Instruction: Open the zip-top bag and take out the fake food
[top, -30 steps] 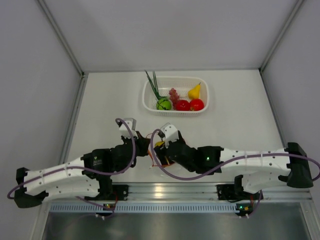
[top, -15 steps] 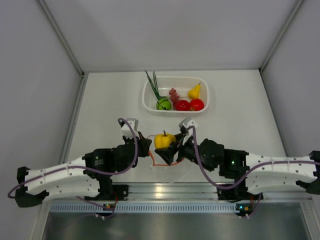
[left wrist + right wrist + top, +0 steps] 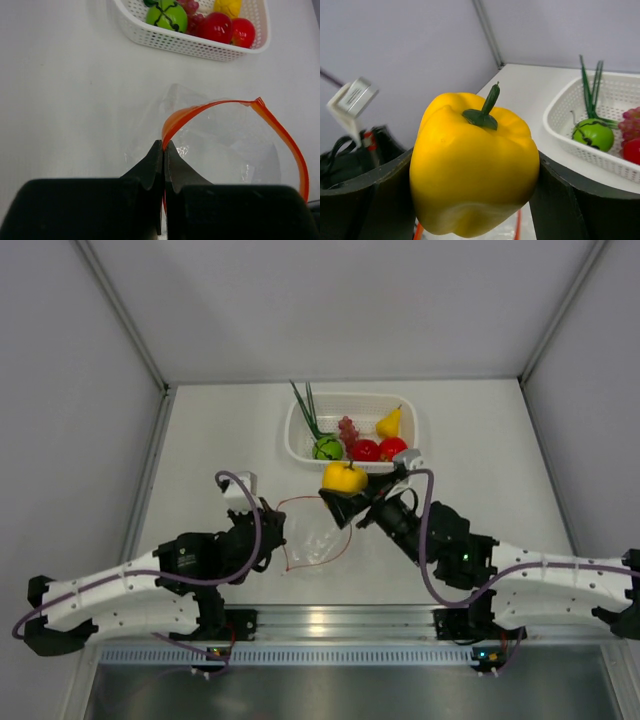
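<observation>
The clear zip-top bag (image 3: 312,540) hangs open from my left gripper, its orange-red zip strip (image 3: 280,135) spread in a loop. It looks empty. My left gripper (image 3: 272,537) is shut on the strip's left edge (image 3: 164,145). My right gripper (image 3: 347,502) is shut on a yellow bell pepper (image 3: 472,162) with a green stem, held above the table between the bag and the basket (image 3: 345,478). The white basket (image 3: 408,453) holds green stalks (image 3: 306,408), a green ball (image 3: 327,448), purplish grapes (image 3: 347,427), a yellow pear (image 3: 389,423) and two red fruits (image 3: 379,449).
Grey walls close in the table at the back and both sides. A metal rail runs along the near edge under the arm bases (image 3: 330,625). The basket also shows at the top of the left wrist view (image 3: 195,45).
My right gripper has lifted the yellow pepper out of the bag and carried it up and back toward the basket. The left gripper has moved slightly left, pulling the bag open.
</observation>
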